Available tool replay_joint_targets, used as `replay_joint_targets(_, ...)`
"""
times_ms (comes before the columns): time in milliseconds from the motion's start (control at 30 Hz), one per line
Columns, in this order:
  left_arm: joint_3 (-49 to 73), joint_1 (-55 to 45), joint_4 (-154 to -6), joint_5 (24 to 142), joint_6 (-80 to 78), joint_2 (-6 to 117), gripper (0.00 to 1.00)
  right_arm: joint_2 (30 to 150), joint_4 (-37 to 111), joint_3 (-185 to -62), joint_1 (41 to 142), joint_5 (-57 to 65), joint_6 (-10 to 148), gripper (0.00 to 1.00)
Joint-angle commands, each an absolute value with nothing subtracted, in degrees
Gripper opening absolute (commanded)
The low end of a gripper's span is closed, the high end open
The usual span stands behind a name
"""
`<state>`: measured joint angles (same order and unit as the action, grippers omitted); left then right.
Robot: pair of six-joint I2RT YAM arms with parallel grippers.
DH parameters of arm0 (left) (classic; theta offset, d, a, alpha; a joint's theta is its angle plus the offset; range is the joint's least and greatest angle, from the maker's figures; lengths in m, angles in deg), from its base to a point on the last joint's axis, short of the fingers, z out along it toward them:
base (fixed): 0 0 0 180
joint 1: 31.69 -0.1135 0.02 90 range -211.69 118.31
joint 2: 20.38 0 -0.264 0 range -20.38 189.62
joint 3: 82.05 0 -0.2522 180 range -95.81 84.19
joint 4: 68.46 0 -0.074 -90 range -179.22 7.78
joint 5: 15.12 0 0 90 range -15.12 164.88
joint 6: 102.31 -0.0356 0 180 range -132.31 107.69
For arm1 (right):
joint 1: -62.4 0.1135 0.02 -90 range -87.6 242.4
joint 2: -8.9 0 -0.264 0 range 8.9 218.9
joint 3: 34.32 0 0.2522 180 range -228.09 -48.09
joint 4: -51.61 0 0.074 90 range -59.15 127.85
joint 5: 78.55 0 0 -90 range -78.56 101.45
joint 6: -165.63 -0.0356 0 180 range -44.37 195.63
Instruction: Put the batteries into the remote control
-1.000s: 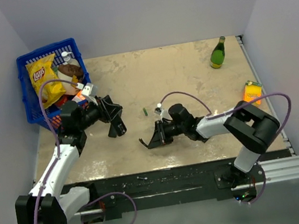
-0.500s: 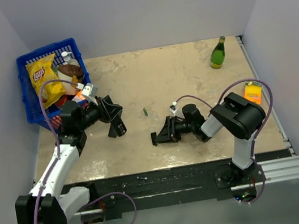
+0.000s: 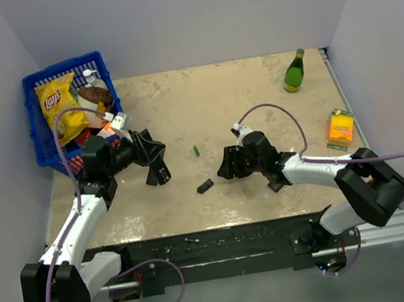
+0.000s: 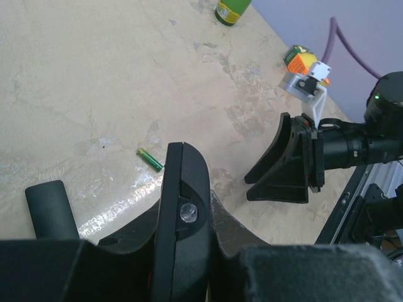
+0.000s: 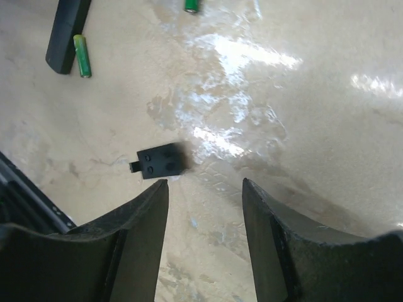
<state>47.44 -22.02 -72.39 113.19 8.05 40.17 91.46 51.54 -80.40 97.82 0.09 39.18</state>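
My left gripper (image 3: 154, 157) is shut on the black remote control (image 4: 184, 207), which it holds edge-on above the table, its clear end bulb showing. My right gripper (image 3: 227, 165) (image 5: 205, 184) is open with nothing between its fingers. A small black back cover (image 3: 205, 186) (image 5: 161, 161) lies flat on the table just past its left fingertip. One green battery (image 3: 196, 150) (image 4: 150, 160) lies between the two grippers. The right wrist view shows a second green battery (image 5: 82, 55) beside the end of a black bar (image 5: 66, 31), and a third battery (image 5: 192, 5) at the top edge.
A blue basket (image 3: 61, 66) of snacks stands at the back left, close behind the left arm. A green bottle (image 3: 295, 72) and an orange carton (image 3: 341, 125) stand on the right side. A rounded black bar (image 4: 47, 201) lies on the table beside my left gripper.
My right gripper has opened and let go of the small black cover, which now lies on the table. The gripper has drawn back to the right and away. The left arm has not moved.
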Motion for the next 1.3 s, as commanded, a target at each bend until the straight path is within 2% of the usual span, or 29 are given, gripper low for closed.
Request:
replay_joint_targets(0, 45.96, -21.85, -70.88, 112.50, 7.12, 38.68, 0.00, 89.40, 44.17, -84.73, 101.42, 8.29, 50.66, 0.56)
replay_joint_targets(100, 45.96, -21.85, -70.97, 112.06, 7.12, 38.59, 0.00, 91.60, 47.34, -86.05, 103.95, 3.72, 53.39, 0.58)
replay_joint_targets(233, 45.87, -21.85, -71.58, 110.92, 6.86, 38.07, 0.00, 95.46, 41.90, -93.06, 112.13, 13.62, 57.26, 0.59)
replay_joint_targets(333, 45.70, -21.85, -73.07, 107.67, 6.24, 36.93, 0.00, 96.35, 43.03, -94.66, 117.50, 19.25, 58.14, 0.58)
replay_joint_targets(500, 45.17, -21.85, -76.06, 100.65, 5.36, 35.17, 0.00, 99.50, 43.03, -96.77, 123.82, 27.26, 58.14, 0.51)
replay_joint_targets(800, 45.26, -21.85, -76.42, 99.93, 5.36, 34.90, 0.00, 109.87, 40.32, -103.62, 128.67, 32.97, 59.02, 0.35)
replay_joint_targets(1000, 45.17, -21.85, -76.24, 101.16, 5.62, 35.52, 0.00, 111.90, 39.17, -104.42, 129.29, 37.36, 57.61, 0.23)
replay_joint_targets(1267, 45.08, -21.85, -75.98, 102.04, 5.89, 35.87, 0.00, 109.71, 38.29, -103.98, 129.46, 39.05, 57.52, 0.22)
